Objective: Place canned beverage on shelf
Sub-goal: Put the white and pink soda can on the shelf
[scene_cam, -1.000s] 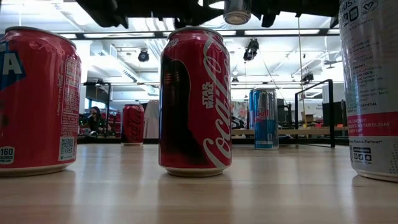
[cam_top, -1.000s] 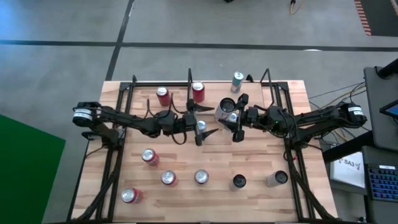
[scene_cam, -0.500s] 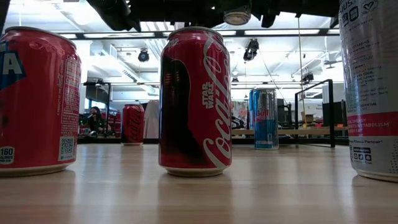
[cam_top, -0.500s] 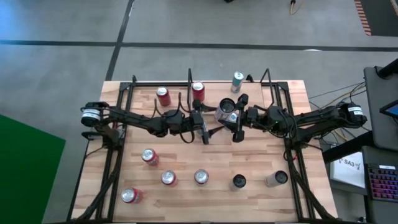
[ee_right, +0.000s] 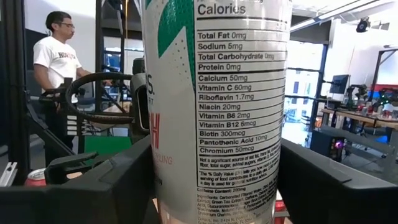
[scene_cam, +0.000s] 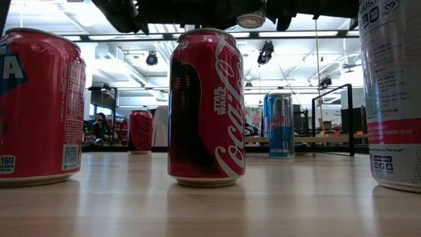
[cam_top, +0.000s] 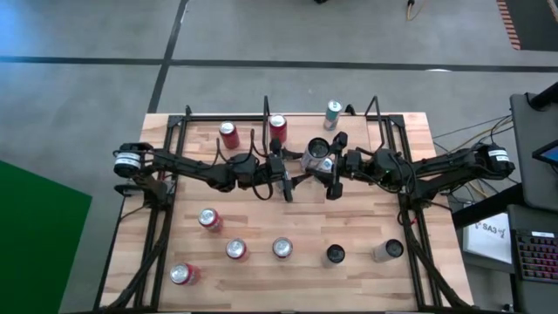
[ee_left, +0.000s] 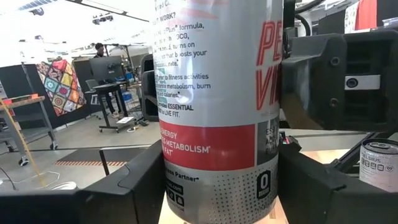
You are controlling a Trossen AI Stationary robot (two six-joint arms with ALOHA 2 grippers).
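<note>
At frame centre, our left gripper point(cam_top: 295, 177) and right gripper point(cam_top: 324, 172) both flanked the silver can point(cam_top: 316, 155), grip uncertain; three cans stood on the shelf point(cam_top: 248, 133).

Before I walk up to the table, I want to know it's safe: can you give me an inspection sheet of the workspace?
Surface: plank tabletop, bare wood between the cans.
Job's things: silver can raised off the table; shelf at the far side.
Clutter: several other cans standing, among them a red can.
Grippers: left gripper and right gripper flank the silver can from opposite sides.
Cables: loose wires off the table's right edge.
Surroundings: a person standing beyond the table.
</note>
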